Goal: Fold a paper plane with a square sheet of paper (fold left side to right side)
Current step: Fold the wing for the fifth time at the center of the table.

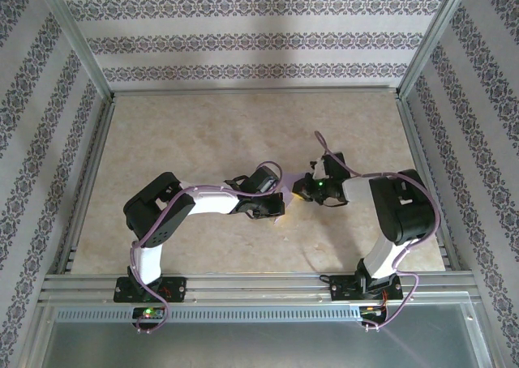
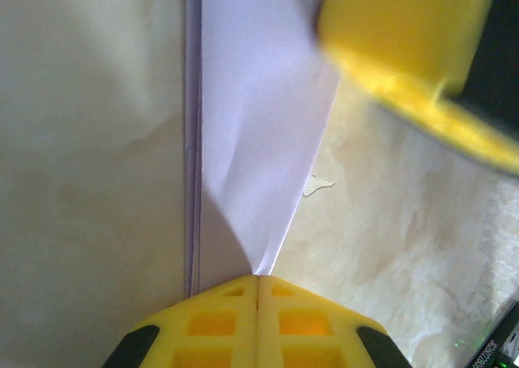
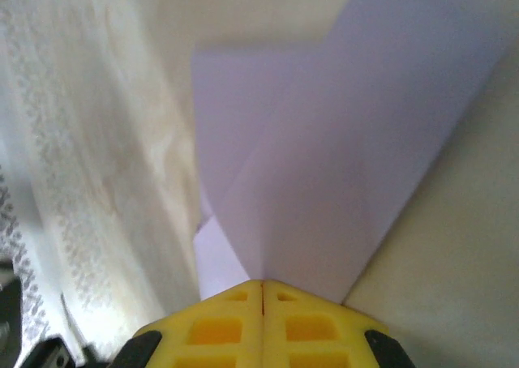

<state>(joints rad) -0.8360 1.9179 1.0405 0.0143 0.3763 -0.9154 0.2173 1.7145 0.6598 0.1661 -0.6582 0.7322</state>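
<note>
Counter (image 1: 186, 141) surface is being used only at its middle, where the left arm (image 1: 162, 214) and the right arm (image 1: 401, 210) are being held bent inward from either side, both wrists over one spot. Between them the paper plane (image 1: 279, 211) is being held down on the counter. It is already narrowed to a long lavender wedge with stacked edges along one straight side, so a crease is judged to be being set rather than a fresh flap lifted. The left tool (image 2: 258, 283) is being held with its yellow fingers pressed together right at the wedge's pointed end. The right tool (image 3: 261, 285) is likewise being held pressed together, at a corner where layers overlap. Whether a layer is being nipped between either pair or merely pushed against the counter cannot be told. Contact from two sides is judged to be stopping the thin paper from sliding or springing open. One blurred finger (image 2: 405, 52) of the right tool is being held over the wedge's wider part. A tiny pale fleck (image 2: 318, 186) is being left alone just beside the slanted edge.
</note>
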